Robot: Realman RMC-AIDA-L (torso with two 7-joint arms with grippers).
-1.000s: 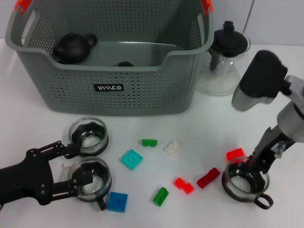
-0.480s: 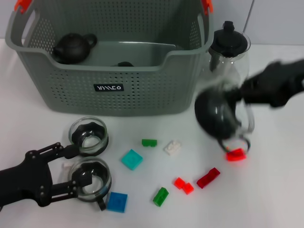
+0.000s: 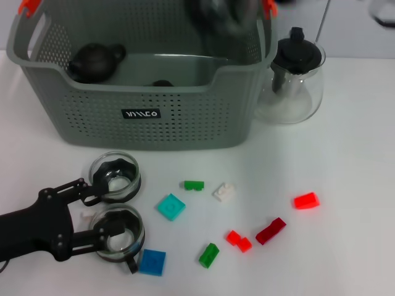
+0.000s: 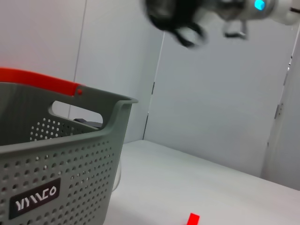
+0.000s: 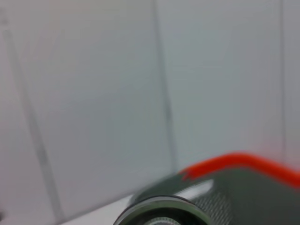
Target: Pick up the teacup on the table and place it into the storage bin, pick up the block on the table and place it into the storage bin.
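Your white bench held the big grey storage bin at the back. A dark teapot sat inside the bin, near its left wall. A glass pitcher with a black lid stood just beside the bin, on its right.

Your right gripper was high over the back of the bin, a dark blur. It seemed to carry a teacup, which the left wrist view showed as a blur up in the air. Its jaws were closed on the cup.

Your left gripper hovered above the bench at the front left. Its jaws were spread and hung above a glass teacup. A second glass teacup stood just behind it.

Small blocks lay spread over the bench: a teal block, a blue block, two green blocks, a white block and some red blocks.

So I think the job was only begun. One cup was on its way to the bin. Two cups and every block were left on the bench.
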